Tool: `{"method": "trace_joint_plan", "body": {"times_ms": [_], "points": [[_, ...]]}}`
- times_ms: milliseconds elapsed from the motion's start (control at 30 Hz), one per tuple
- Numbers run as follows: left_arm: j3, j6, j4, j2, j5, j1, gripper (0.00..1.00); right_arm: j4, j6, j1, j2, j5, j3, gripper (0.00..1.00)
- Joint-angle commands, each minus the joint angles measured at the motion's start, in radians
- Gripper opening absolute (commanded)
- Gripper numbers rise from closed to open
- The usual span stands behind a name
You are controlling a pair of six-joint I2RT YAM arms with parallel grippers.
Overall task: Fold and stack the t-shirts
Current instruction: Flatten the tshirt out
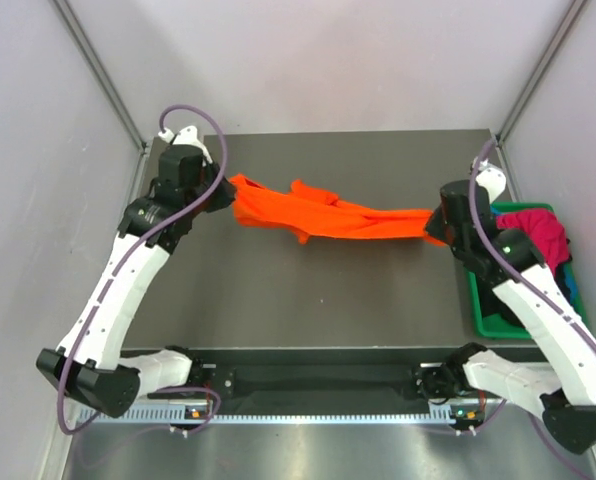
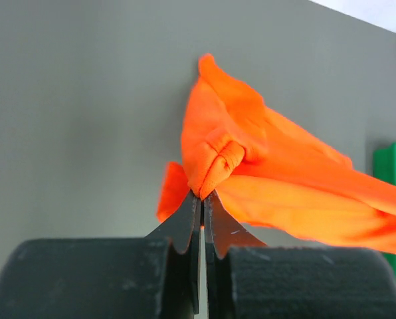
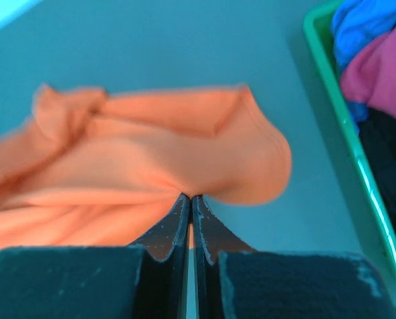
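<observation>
Orange t-shirt (image 1: 323,215) is stretched left-to-right across the far half of the table (image 1: 308,300), its long axis running from arm to arm. Left gripper (image 1: 228,197) pinches one end and right gripper (image 1: 436,228) the other, jaws pressed tight on cloth. The shirt is bunched, ropey and creased, not spread flat.

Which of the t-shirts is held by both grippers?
The orange t-shirt, held by the left gripper and right gripper; the magenta t-shirt and blue t-shirt lie in the green bin.
</observation>
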Motion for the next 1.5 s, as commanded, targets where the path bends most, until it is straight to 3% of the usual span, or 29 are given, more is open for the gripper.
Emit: {"method": "trace_joint_plan", "body": {"times_ms": [0, 267, 433, 567, 667, 700, 800, 833, 967, 1167, 1333, 1467], "points": [[-0.030, -0.017, -0.059, 0.031, -0.080, 0.000, 0.00, 0.074, -0.044, -0.012, -0.061, 0.051, -0.021, 0.00], [-0.018, 0.016, 0.074, 0.287, 0.002, 0.105, 0.00, 0.225, -0.073, -0.029, 0.176, -0.008, -0.085, 0.00], [0.017, 0.025, 0.249, 0.517, 0.137, 0.162, 0.00, 0.293, -0.073, -0.058, 0.332, -0.024, -0.105, 0.00], [0.213, 0.045, 0.147, 0.718, 0.170, 0.176, 0.00, 0.280, -0.090, -0.072, 0.440, -0.050, -0.062, 0.00], [0.281, 0.074, 0.092, 0.806, 0.122, 0.176, 0.15, 0.277, -0.098, -0.075, 0.477, -0.052, -0.056, 0.00], [0.290, 0.088, 0.075, 0.807, 0.108, 0.176, 0.30, 0.280, -0.099, -0.077, 0.486, -0.054, -0.062, 0.00], [0.300, 0.105, 0.016, 0.762, 0.030, 0.176, 0.45, 0.288, -0.101, -0.084, 0.494, -0.072, -0.065, 0.00], [0.274, 0.103, 0.009, 0.737, 0.016, 0.176, 0.55, 0.288, -0.102, -0.084, 0.494, -0.084, -0.067, 0.00], [0.140, 0.099, 0.001, 0.543, -0.008, 0.176, 0.54, 0.286, -0.099, -0.084, 0.471, -0.113, -0.084, 0.00], [-0.134, 0.059, 0.062, 0.320, 0.185, 0.176, 0.52, 0.288, -0.085, -0.083, 0.420, -0.141, -0.125, 0.00], [-0.399, -0.039, 0.270, 0.226, 0.326, 0.175, 0.51, 0.299, -0.065, -0.083, 0.374, -0.159, -0.170, 0.00], [-0.449, -0.093, 0.288, 0.252, 0.345, 0.169, 0.46, 0.314, -0.055, -0.081, 0.339, -0.184, -0.203, 0.00]]}}
